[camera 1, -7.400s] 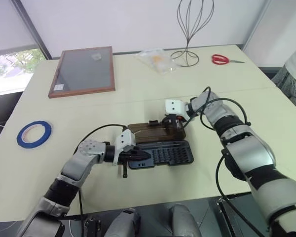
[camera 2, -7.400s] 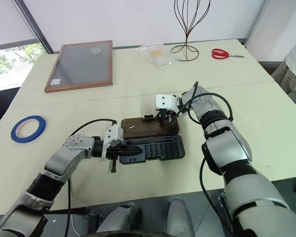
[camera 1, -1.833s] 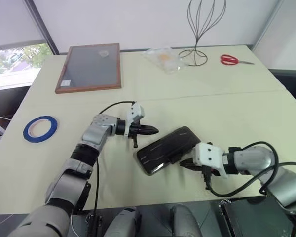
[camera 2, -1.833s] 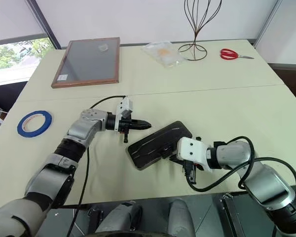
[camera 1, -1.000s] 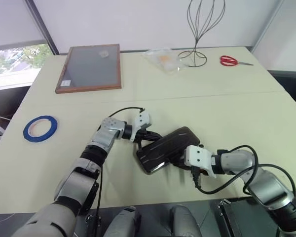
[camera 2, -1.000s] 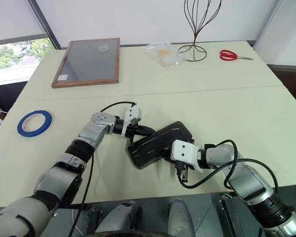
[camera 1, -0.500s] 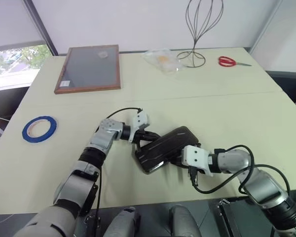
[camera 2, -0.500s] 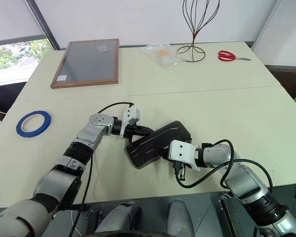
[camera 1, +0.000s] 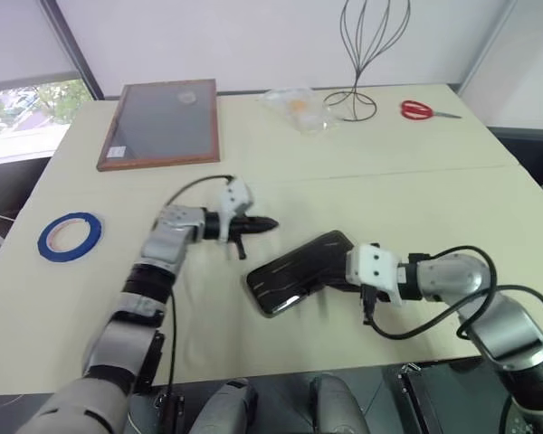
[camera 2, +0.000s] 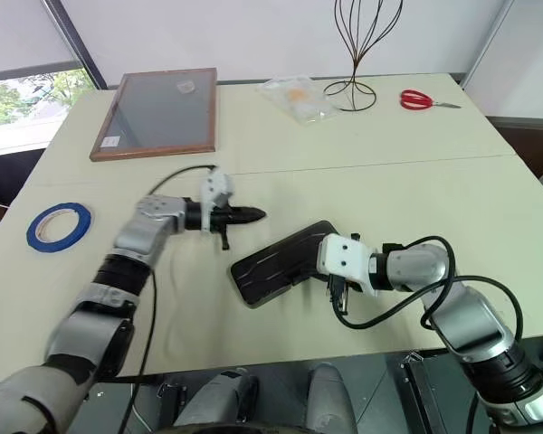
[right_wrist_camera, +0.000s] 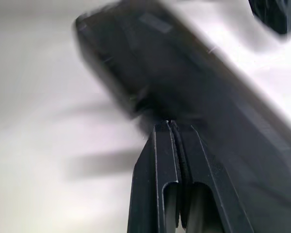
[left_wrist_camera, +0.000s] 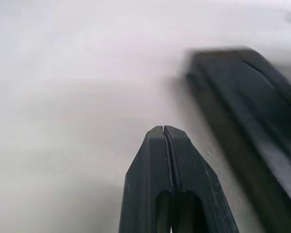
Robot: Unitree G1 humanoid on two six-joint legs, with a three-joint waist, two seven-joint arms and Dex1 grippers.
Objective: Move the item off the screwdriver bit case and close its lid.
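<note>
Nearest, right tool [camera 1: 344, 274]: fingers pressed together, empty, tip at the long near edge of the screwdriver bit case [camera 1: 299, 272]. Case flat on the counter [camera 1: 416, 190], set diagonally, lid [camera 2: 285, 260] down over the tray, ribbed black top facing up. Right wrist view: closed fingers [right_wrist_camera: 169, 160] meeting the dark case edge [right_wrist_camera: 184, 87], contact not certain through blur. Left tool [camera 1: 270, 223] beyond the case's left end, held above the counter, fingers shut on nothing, pointing toward the right. Left wrist view: fingertips [left_wrist_camera: 163, 145] joined along one seam, case [left_wrist_camera: 247, 111] off to one side, clear of them. Head views alone, further out: blue tape roll [camera 1: 69, 235] at far left; wood-framed panel [camera 1: 160, 122]; clear plastic bag [camera 1: 297, 107]; wire stand [camera 1: 366, 56]; red scissors [camera 1: 420, 111] at the far right edge.
</note>
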